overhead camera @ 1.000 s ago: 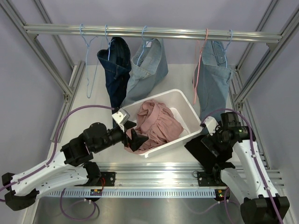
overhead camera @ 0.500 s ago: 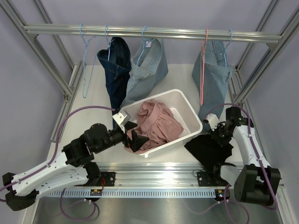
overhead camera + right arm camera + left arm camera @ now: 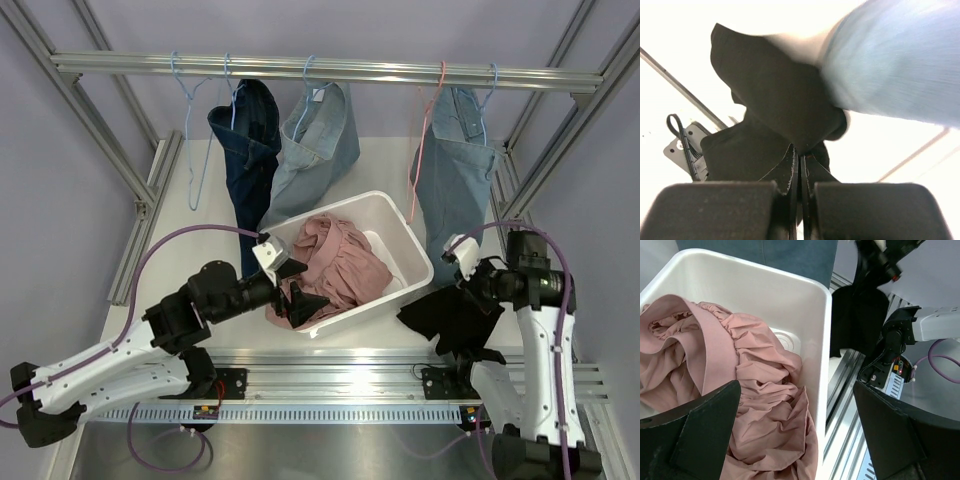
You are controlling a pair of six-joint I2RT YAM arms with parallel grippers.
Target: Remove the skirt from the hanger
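The right gripper (image 3: 799, 152) has its fingers pressed together at the edge of the black skirt (image 3: 450, 315). I cannot tell whether cloth is caught between them. The skirt lies crumpled on the table (image 3: 200, 250) at lower right of the overhead frame. Above it a pink hanger (image 3: 419, 160) hangs from the rail (image 3: 330, 68) beside a light denim skirt (image 3: 455, 185). At centre, the left gripper (image 3: 300, 290) is spread wide over the white bin (image 3: 400, 235) holding pink cloth (image 3: 335, 260).

- Robotics lab test cell, boxed in by silver aluminium extrusion frame (image 3: 300, 68) and plain lilac-grey walls (image 3: 40, 200).
- Slotted metal base rail (image 3: 330, 370) in front, purple cables (image 3: 190, 230) trailing.
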